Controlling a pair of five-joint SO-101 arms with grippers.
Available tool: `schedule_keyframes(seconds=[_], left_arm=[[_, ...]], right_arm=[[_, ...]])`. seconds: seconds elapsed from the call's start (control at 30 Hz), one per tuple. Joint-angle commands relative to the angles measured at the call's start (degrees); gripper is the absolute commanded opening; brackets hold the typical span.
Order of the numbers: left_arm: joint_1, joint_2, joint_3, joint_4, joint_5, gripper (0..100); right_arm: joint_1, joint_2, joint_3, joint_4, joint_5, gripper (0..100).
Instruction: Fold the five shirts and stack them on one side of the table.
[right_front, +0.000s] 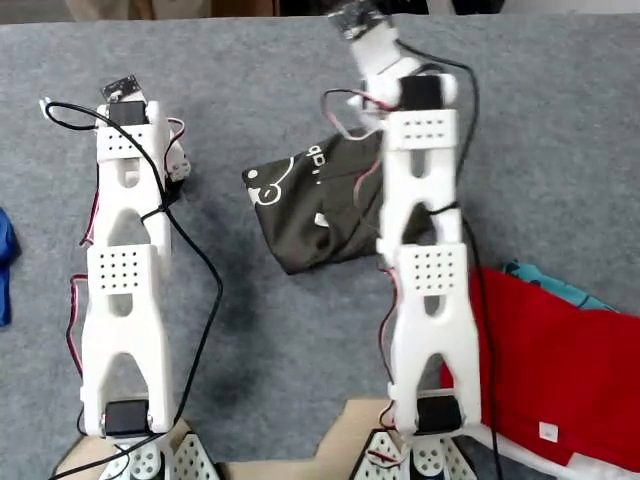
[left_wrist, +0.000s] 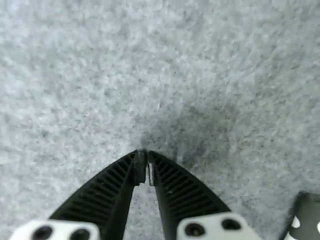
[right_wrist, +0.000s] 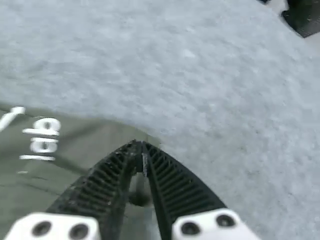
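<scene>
Since the dark shirt (right_front: 305, 215) is lying folded between the arms, soft and light, I'm expecting it to sag and drag on the grey felt (right_front: 250, 60). The left gripper (left_wrist: 143, 165) is sitting closed over bare felt and the right gripper (right_wrist: 140, 152) closed at the shirt's edge, so I'm favouring a hem pinch.

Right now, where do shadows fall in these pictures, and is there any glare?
High view: no glare, a soft shadow on the grey mat beside the left arm. Left wrist view: a darker shadow patch on the mat ahead of the left pincer. Right wrist view: a small shadow under the right pincer, on the dark shirt.
</scene>
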Motion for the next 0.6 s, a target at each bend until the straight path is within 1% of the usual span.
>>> schedule_keyframes(seconds=[0.0, 0.13, 0.27, 0.5, 0.57], left_arm=[[0.62, -0.22, -1.93, -0.44, -0.53, 3], [0.53, -0.22, -1.93, -0.44, -0.53, 3], [0.44, -0.22, -1.93, -0.44, -0.53, 3], [0.44, -0.22, -2.02, -0.44, -0.53, 3], [0.44, -0.22, -2.02, -0.44, -0.53, 3]], right_arm=[[-5.23, -3.74, 0.40, 0.35, 0.70, 0.9], [-9.89, -2.24, 9.27, -2.81, 0.70, 0.9], [-10.42, 0.57, 14.81, -3.25, 0.70, 0.9], [-7.52, 2.77, 12.18, 7.12, 0.70, 0.7], [-6.55, 2.77, 11.30, 10.20, 2.02, 0.6]])
